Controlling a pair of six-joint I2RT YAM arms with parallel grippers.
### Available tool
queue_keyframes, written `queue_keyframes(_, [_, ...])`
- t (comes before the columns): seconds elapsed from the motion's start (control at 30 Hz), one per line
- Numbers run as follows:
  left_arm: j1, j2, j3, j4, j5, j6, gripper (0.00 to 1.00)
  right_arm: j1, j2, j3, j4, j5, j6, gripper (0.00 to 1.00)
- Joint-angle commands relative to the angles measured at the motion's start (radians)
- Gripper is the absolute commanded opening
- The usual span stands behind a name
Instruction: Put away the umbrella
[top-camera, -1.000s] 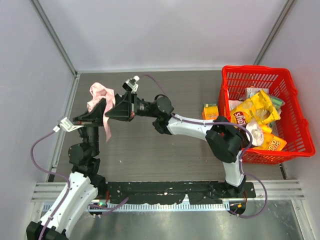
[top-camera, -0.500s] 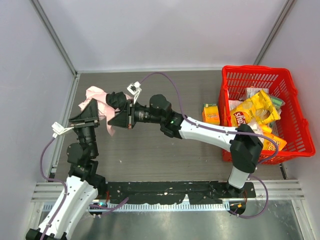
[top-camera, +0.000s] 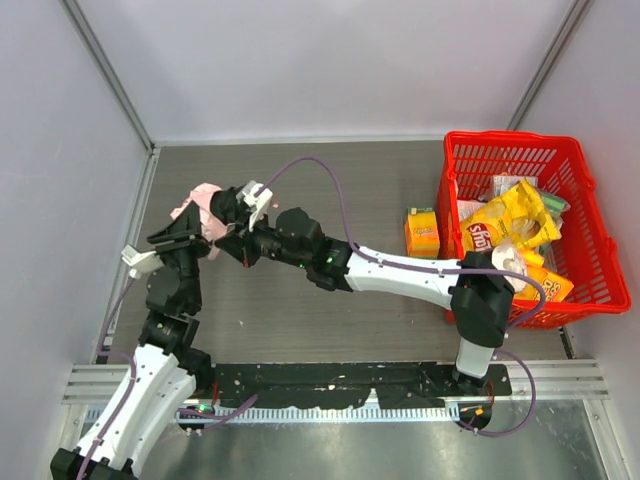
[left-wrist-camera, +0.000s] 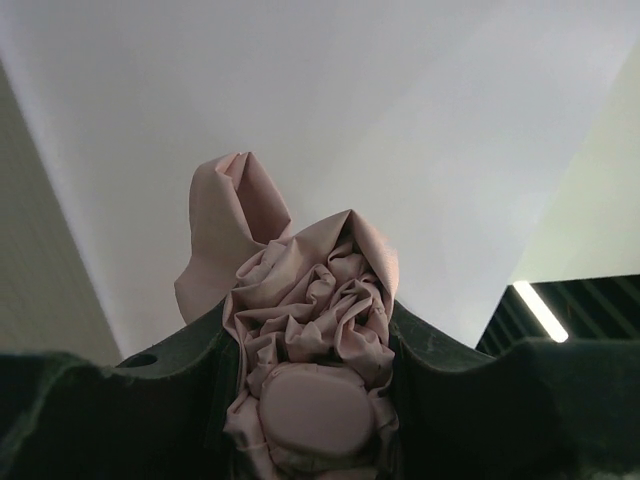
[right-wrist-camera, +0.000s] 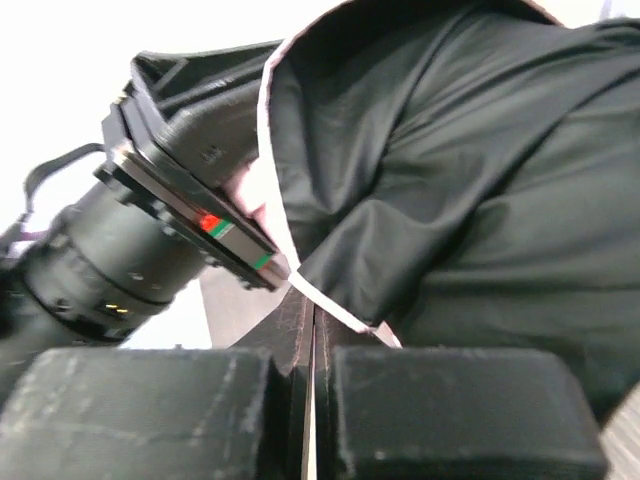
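Right gripper (right-wrist-camera: 312, 390), jaws pinched shut on strap (right-wrist-camera: 330, 305), swings in low around umbrella (top-camera: 203, 203) (dangling tail gone); left gripper (left-wrist-camera: 310, 335), jaws partway apart, clamps it above table (top-camera: 300, 295), far left. Wrapping looks under way.

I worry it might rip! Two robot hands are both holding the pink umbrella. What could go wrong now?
The right gripper is shut on only the narrow pink strap of the pale pink thin-fabric umbrella; pulling hard might slip it free or strain the cloth. The left gripper clamps the bunched fabric, which could slide out. Both grippers sit very close together and may bump.
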Motion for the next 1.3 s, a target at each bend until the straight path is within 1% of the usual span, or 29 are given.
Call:
queue_keyframes(0.0, [0.002, -0.011, 0.085, 0.117, 0.043, -0.212, 0.0, 0.04, 0.031, -0.176, -0.006, 0.245, -0.192, 0.01])
queue_keyframes(0.07, [0.002, -0.021, 0.1, 0.087, 0.057, -0.208, 0.0, 0.041, 0.003, -0.227, 0.032, 0.316, -0.217, 0.01])
queue_keyframes(0.1, [0.002, -0.027, 0.101, 0.08, 0.065, -0.201, 0.0, 0.035, -0.026, -0.239, 0.039, 0.31, -0.223, 0.01])
queue_keyframes(0.17, [0.002, -0.034, 0.098, 0.048, 0.087, -0.203, 0.0, 0.035, -0.057, -0.224, -0.007, 0.313, -0.217, 0.01])
queue_keyframes(0.2, [0.002, -0.035, 0.088, 0.044, 0.1, -0.209, 0.0, 0.033, -0.067, -0.215, -0.036, 0.308, -0.208, 0.02])
queue_keyframes(0.3, [0.002, -0.02, 0.042, 0.093, 0.112, -0.273, 0.0, 0.035, -0.115, -0.223, -0.053, 0.33, -0.156, 0.07])
queue_keyframes(0.37, [0.002, -0.006, 0.037, 0.112, 0.129, -0.296, 0.0, 0.035, -0.144, -0.256, -0.024, 0.353, -0.134, 0.13])
queue_keyframes(0.43, [0.002, 0.008, 0.043, 0.13, 0.144, -0.298, 0.0, 0.035, -0.164, -0.295, 0.002, 0.363, -0.13, 0.21])
queue_keyframes(0.53, [0.002, 0.02, 0.049, 0.141, 0.152, -0.283, 0.0, 0.036, -0.187, -0.293, -0.012, 0.374, -0.122, 0.27])
queue_keyframes(0.67, [0.002, 0.031, 0.049, 0.173, 0.147, -0.243, 0.0, 0.038, -0.265, -0.312, -0.088, 0.373, -0.073, 0.31])
queue_keyframes(0.7, [0.002, 0.035, 0.046, 0.196, 0.143, -0.223, 0.0, 0.04, -0.281, -0.331, -0.128, 0.371, -0.061, 0.34])
queue_keyframes(0.77, [0.002, 0.049, 0.045, 0.259, 0.144, -0.154, 0.0, 0.038, -0.337, -0.361, -0.217, 0.36, -0.03, 0.38])
queue_keyframes(0.8, [0.002, 0.052, 0.048, 0.273, 0.149, -0.113, 0.0, 0.04, -0.369, -0.37, -0.249, 0.363, 0.0, 0.42])
queue_keyframes(0.83, [0.002, 0.06, 0.051, 0.291, 0.157, -0.079, 0.0, 0.038, -0.383, -0.376, -0.336, 0.386, 0.027, 0.55])
queue_keyframes(0.87, [0.002, 0.069, 0.049, 0.317, 0.164, -0.039, 0.0, 0.035, -0.408, -0.373, -0.377, 0.396, 0.077, 0.63])
queue_keyframes(0.9, [0.002, 0.089, 0.045, 0.366, 0.169, -0.002, 0.0, 0.021, -0.416, -0.35, -0.474, 0.394, 0.112, 0.81])
queue_keyframes(0.93, [0.002, 0.101, 0.034, 0.418, 0.17, 0.022, 0.0, 0.006, -0.42, -0.335, -0.524, 0.374, 0.208, 0.81])
queue_keyframes(0.97, [0.003, 0.121, 0.028, 0.452, 0.172, 0.032, 0.0, -0.049, -0.42, -0.307, -0.612, 0.282, 0.253, 0.82])
queue_keyframes(1.0, [0.002, 0.144, 0.022, 0.504, 0.178, 0.046, 0.0, -0.075, -0.431, -0.306, -0.636, 0.229, 0.375, 0.82])
queue_keyframes(1.03, [0.002, 0.173, 0.019, 0.555, 0.187, 0.067, 0.0, -0.141, -0.436, -0.324, -0.624, 0.055, 0.428, 0.82])
queue_keyframes(1.07, [0.002, 0.193, 0.014, 0.607, 0.199, 0.067, 0.0, -0.17, -0.442, -0.338, -0.582, -0.004, 0.567, 0.82])
queue_keyframes(1.1, [0.002, 0.219, 0.01, 0.66, 0.215, 0.066, 0.0, -0.209, -0.442, -0.362, -0.563, -0.103, 0.631, 0.82])
queue_keyframes(1.13, [0.0, 0.241, 0.011, 0.7, 0.23, 0.058, 0.0, -0.226, -0.44, -0.377, -0.478, -0.193, 0.753, 0.82])
queue_keyframes(1.17, [0.002, 0.267, 0.011, 0.743, 0.245, 0.05, 0.0, -0.25, -0.436, -0.394, -0.434, -0.224, 0.821, 0.81])
queue_keyframes(1.2, [0.002, 0.287, 0.014, 0.805, 0.259, 0.046, 0.0, -0.266, -0.417, -0.394, -0.396, -0.268, 0.934, 0.8])
queue_keyframes(1.23, [0.002, 0.307, 0.016, 0.849, 0.276, 0.05, 0.0, -0.285, -0.396, -0.384, -0.385, -0.278, 1.059, 0.8])
queue_keyframes(1.27, [0.0, 0.324, 0.02, 0.892, 0.288, 0.055, 0.0, -0.292, -0.384, -0.379, -0.335, -0.311, 1.12, 0.79])
